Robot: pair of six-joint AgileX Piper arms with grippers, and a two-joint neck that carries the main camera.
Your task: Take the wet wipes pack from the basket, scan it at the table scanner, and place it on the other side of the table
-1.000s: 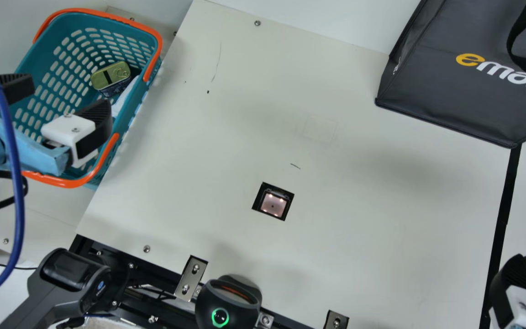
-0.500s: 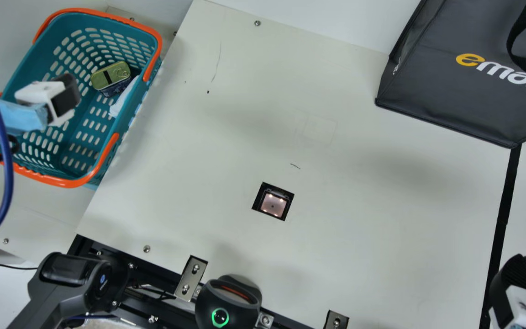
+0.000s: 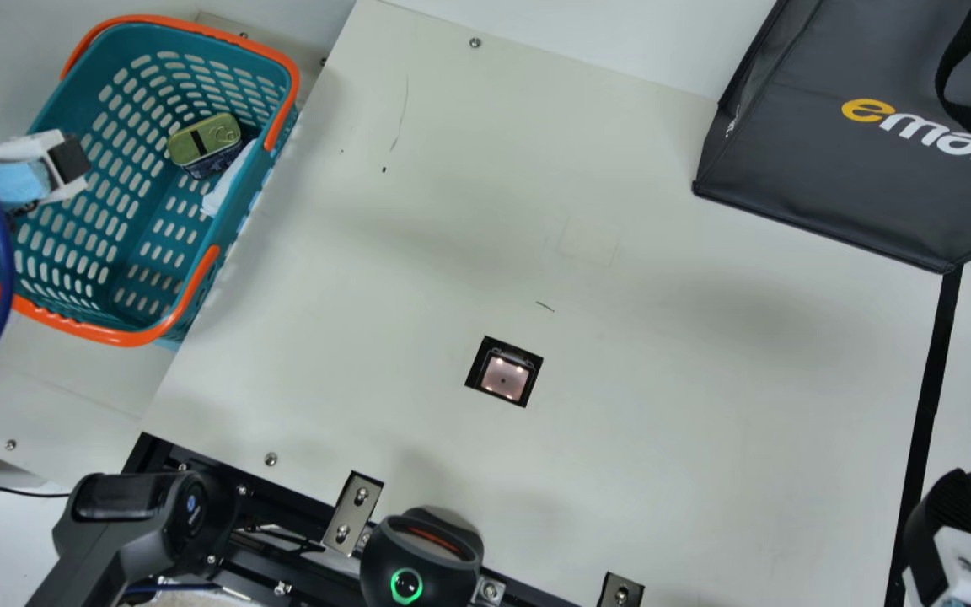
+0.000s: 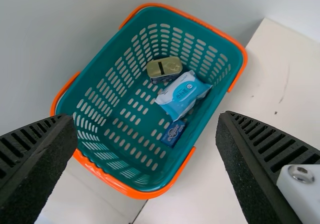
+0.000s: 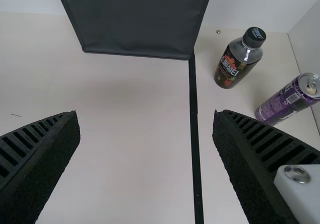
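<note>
Its ribbed fingers spread wide apart, the left gripper (image 3: 67, 162) hangs above a teal basket (image 4: 94, 63) at the table's left, over the side away from the cream tabletop (image 3: 671, 405). Below — at the bottom of the basket — the white-and-blue wet wipes pack (image 4: 183, 94) lies at a slant near the wall closest to the table. A gold-topped tin (image 4: 164, 67) sits just beside the pack at one end, a small dark-blue packet (image 4: 173, 133) at the other. Farther out, the table scanner (image 3: 504, 377) glows pink in its square opening, and a black device (image 3: 422, 561) with a green-lit ring is mounted at the table's near edge. At the robot's right, the right gripper (image 3: 954, 516) is poised over the table, its two fingers well apart. A dark gray shopping bag (image 3: 856, 177) rests at the far right, while a dark-capped bottle (image 5: 238, 59) and a purple can (image 5: 287, 101) stand together beyond a black strip (image 5: 194, 114).
</note>
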